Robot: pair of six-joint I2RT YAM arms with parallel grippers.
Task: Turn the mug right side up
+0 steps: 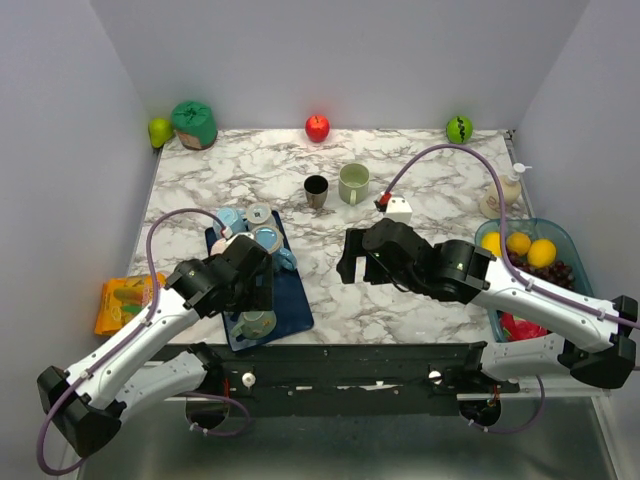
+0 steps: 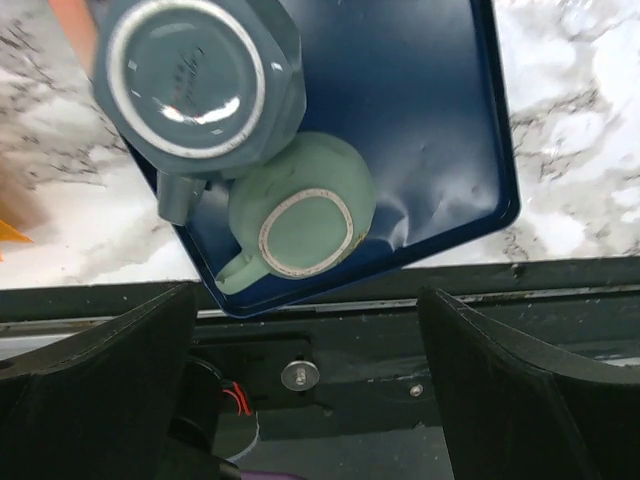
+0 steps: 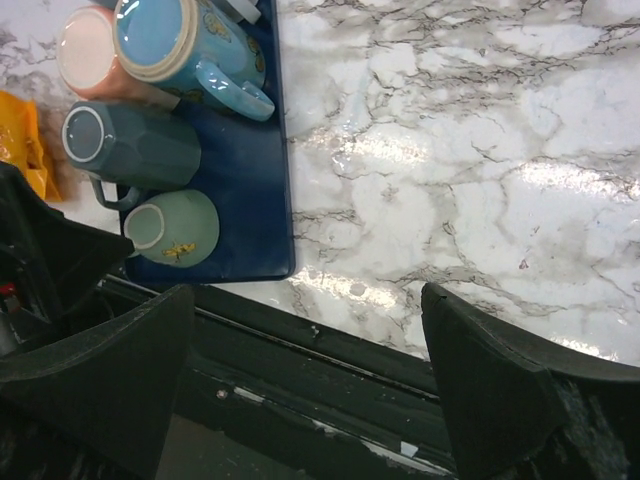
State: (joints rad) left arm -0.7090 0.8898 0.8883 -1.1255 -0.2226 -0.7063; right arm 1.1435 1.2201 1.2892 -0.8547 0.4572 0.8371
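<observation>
At the near corner of the dark blue tray, the pale green mug stands bottom up, its base ring facing the left wrist camera and its handle pointing at the tray's near edge. A dark teal mug, also upside down, sits just behind it; the two are close enough that I cannot tell whether they touch. The left gripper hangs above this corner, released, its jaws spread wide with nothing between them. In the wrist view the green mug lies just beyond the fingertips, roughly centred across the gap between them, and neither finger touches it. The top view shows the same arm bent over the tray's near end, with the mug showing just below the wrist. The right gripper is likewise spread and empty. It is over bare marble table to the right of the tray, well apart from the green mug, which its camera sees off to the left near the dark teal mug.
</observation>
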